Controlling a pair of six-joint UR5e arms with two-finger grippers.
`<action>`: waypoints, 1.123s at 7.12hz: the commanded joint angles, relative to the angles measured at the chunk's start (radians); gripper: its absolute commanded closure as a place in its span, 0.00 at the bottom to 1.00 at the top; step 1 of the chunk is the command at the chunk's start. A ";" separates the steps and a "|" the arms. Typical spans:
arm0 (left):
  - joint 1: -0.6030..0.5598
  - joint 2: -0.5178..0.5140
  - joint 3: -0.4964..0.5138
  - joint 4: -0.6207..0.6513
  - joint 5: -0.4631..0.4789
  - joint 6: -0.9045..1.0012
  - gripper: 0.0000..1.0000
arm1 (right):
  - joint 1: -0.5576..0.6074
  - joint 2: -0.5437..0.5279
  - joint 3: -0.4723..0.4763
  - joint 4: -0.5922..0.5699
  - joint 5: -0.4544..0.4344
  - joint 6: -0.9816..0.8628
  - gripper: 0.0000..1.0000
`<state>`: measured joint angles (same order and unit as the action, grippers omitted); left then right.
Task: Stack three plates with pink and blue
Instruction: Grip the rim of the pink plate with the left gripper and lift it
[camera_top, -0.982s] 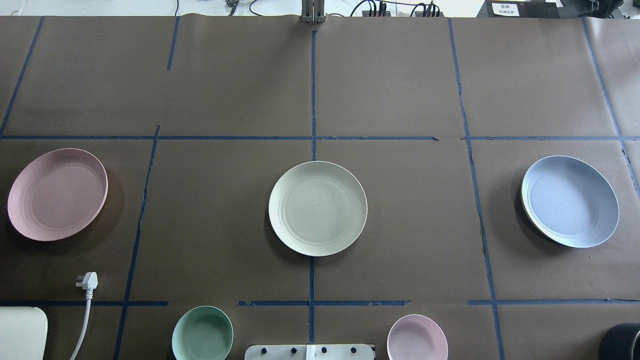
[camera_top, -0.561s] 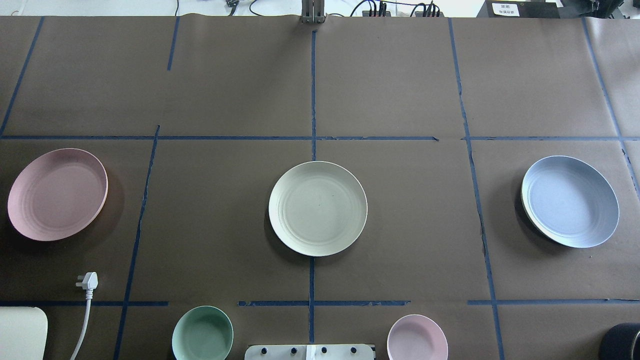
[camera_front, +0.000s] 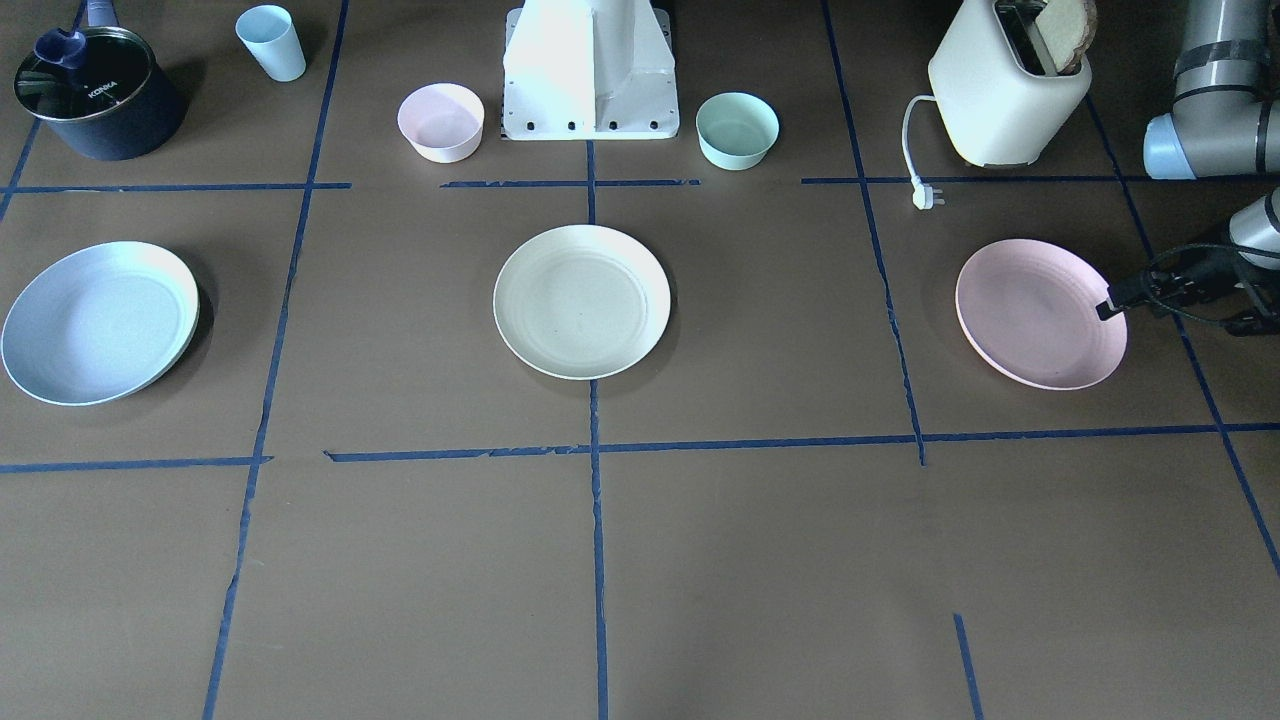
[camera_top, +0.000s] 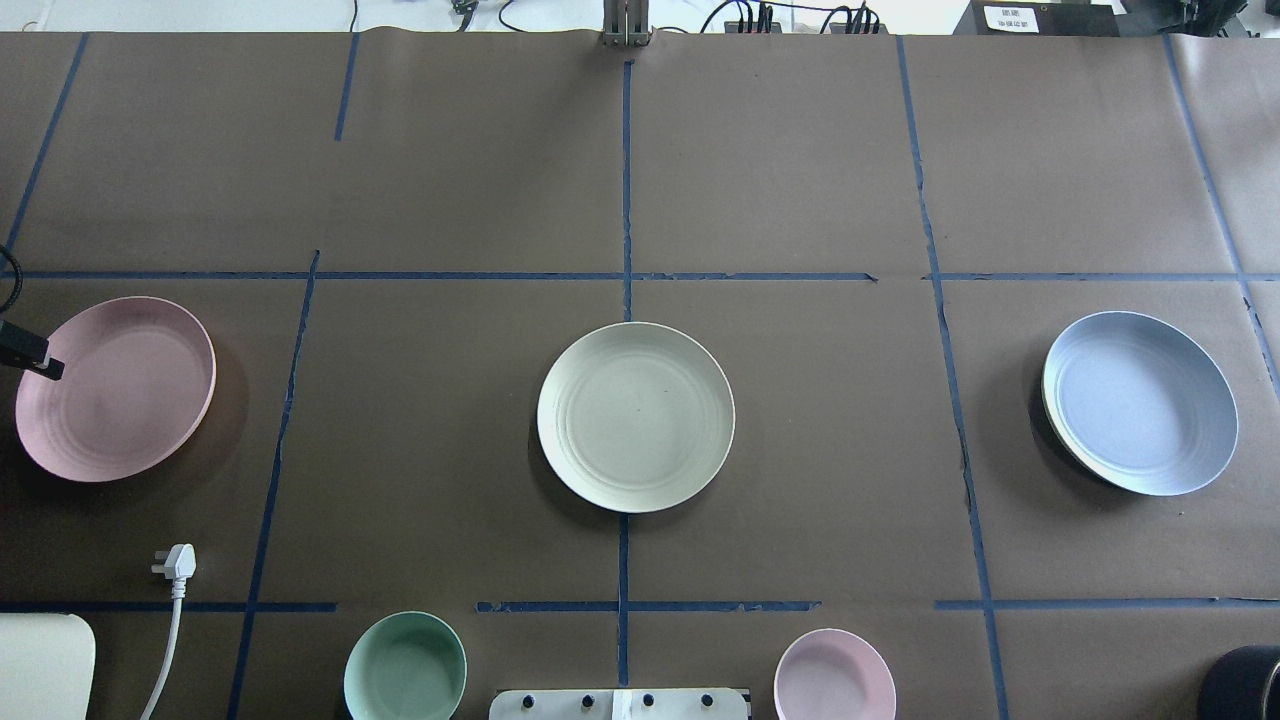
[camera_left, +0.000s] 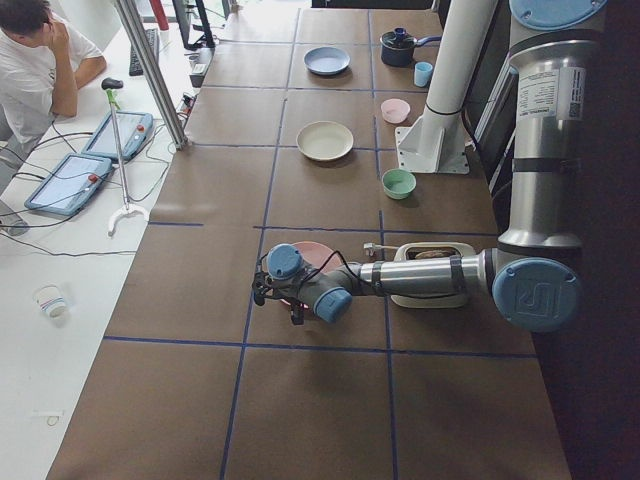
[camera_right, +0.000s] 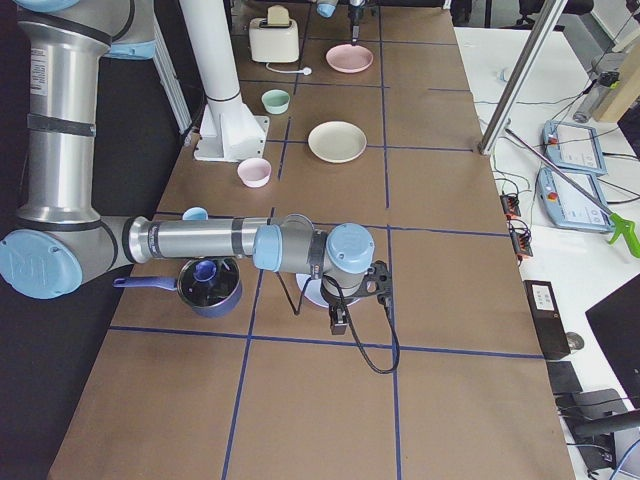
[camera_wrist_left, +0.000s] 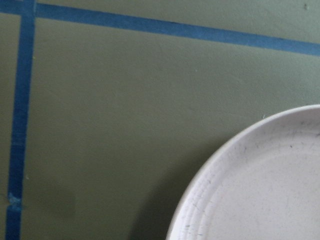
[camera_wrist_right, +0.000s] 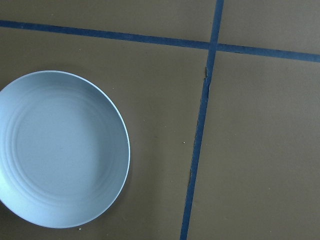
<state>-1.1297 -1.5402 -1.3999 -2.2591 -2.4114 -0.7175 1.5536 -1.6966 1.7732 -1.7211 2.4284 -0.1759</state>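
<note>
The three plates are lying separately on the table (camera_top: 450, 180), none stacked yet: the cream plate (camera_top: 636, 416) is sitting in the middle, the pink plate (camera_top: 115, 388) is lying well apart from the cream plate on the robot's left, and the blue plate (camera_top: 1140, 402) is lying well apart from it on the robot's right. All three are looking thin, stiff and probably light, with a matte surface that should be giving the fingers fair friction. They are sitting so shallow and flat that the only real hold is the raised rim, pinched with one finger over the lip and one under it. Held at one edge like that, a plate is likely to be sagging or swinging, so a firm pinch and a level carry seem wise. The left arm is reaching out low and nearly level, and the left gripper (camera_front: 1106, 308) is hanging over the pink plate's rim on the side facing away from the cream plate. Whether it is touching the rim, or starting to close, I cannot tell, but it is spread wide. The right arm is stretching out the same way, with the right gripper (camera_right: 338, 318) pointing down near the blue plate, spread wide open.
</note>
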 joint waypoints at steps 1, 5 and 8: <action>0.013 -0.001 0.001 -0.002 -0.002 0.000 0.71 | -0.001 0.000 0.003 0.000 0.004 0.001 0.00; 0.015 -0.062 -0.049 -0.028 -0.018 -0.061 1.00 | -0.009 0.000 0.003 0.000 0.006 0.001 0.00; 0.175 -0.307 -0.146 -0.023 -0.130 -0.290 1.00 | -0.009 -0.003 -0.001 0.081 0.024 0.009 0.00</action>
<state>-1.0411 -1.7552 -1.5018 -2.2841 -2.5250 -0.9214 1.5448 -1.6973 1.7758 -1.6860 2.4478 -0.1717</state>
